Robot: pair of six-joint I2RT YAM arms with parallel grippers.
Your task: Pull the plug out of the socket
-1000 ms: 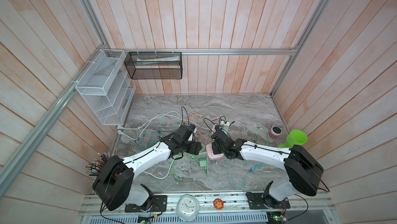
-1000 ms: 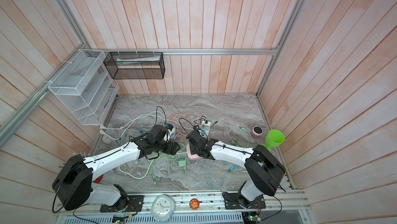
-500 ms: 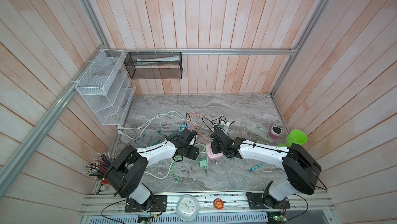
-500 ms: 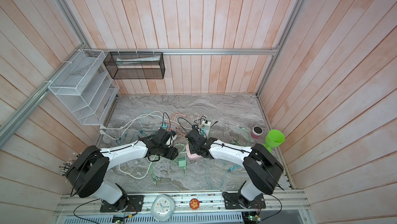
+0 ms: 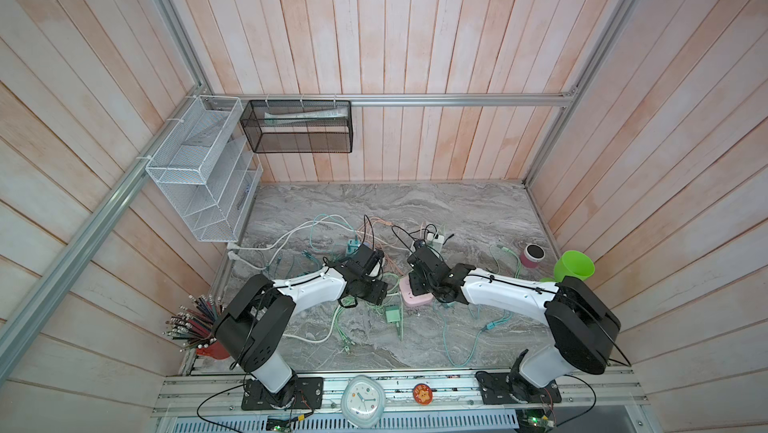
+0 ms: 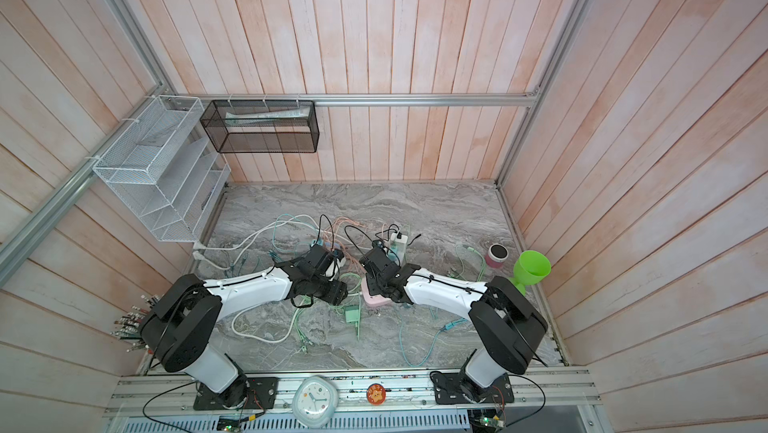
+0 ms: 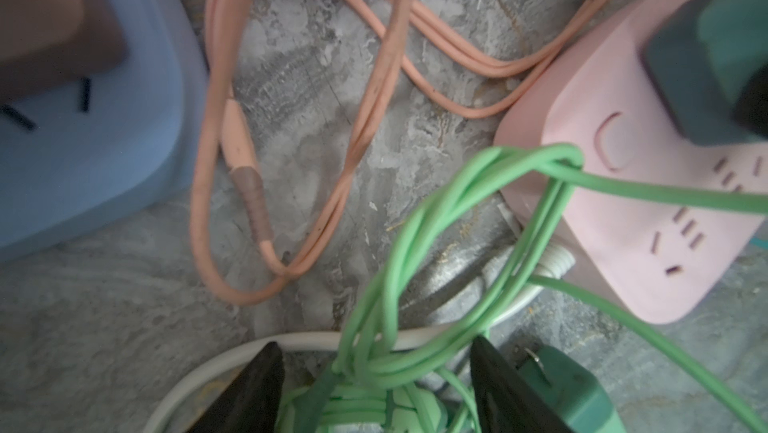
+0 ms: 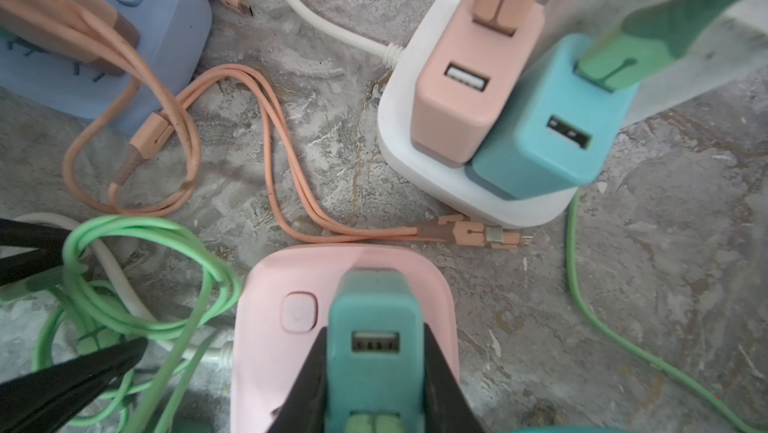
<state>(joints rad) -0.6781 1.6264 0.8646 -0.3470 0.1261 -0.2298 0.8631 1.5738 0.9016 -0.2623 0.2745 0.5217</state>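
Observation:
A teal plug with a USB port sits in the pink socket on the marble table. My right gripper is shut on the plug, one black finger pressed against each side. In both top views that gripper covers the plug over the pink socket. In the left wrist view the plug stands on the socket. My left gripper is open just left of the socket, its fingers straddling a green cable bundle without pinching it.
A loose dark green plug lies in front of the socket. A blue socket and a white socket carrying pink and light blue chargers stand behind. Pink cables loop between them. A green cup stands far right.
My left arm has moved its elbow inward and its gripper has stayed beside the pink socket, over the green cable. My right gripper has stayed still on the plug.

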